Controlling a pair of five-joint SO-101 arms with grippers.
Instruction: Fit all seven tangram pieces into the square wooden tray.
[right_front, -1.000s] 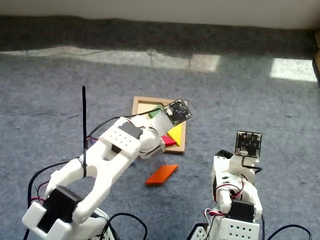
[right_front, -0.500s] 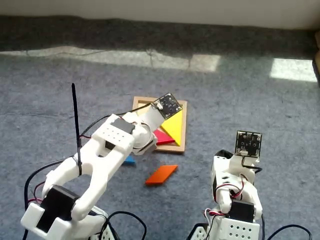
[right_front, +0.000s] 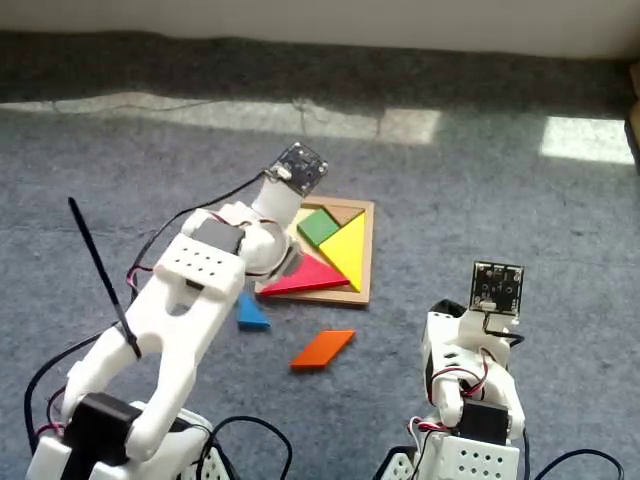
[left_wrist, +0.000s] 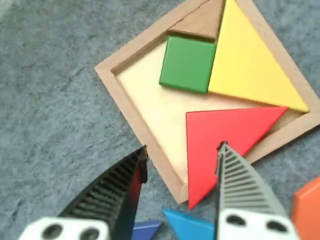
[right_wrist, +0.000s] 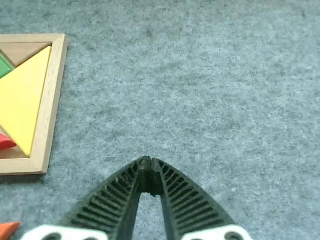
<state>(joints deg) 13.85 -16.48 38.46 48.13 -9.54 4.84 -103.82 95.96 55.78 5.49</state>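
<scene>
One piece, the red triangle (left_wrist: 220, 135), overhangs the tray (left_wrist: 135, 120) rim, unseated. Left gripper (left_wrist: 182, 148) has withdrawn leftward, spread wide and empty.

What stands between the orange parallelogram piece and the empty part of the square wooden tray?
The red triangle piece, one tip overhanging the wooden tray's rim, lies between the orange parallelogram and that bare floor.

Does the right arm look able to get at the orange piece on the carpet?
Probably yes. The orange piece lies flat on bare carpet near the right arm, nothing on or against it, and the left arm is over the tray. The right jaws are shut and must open first.
</scene>
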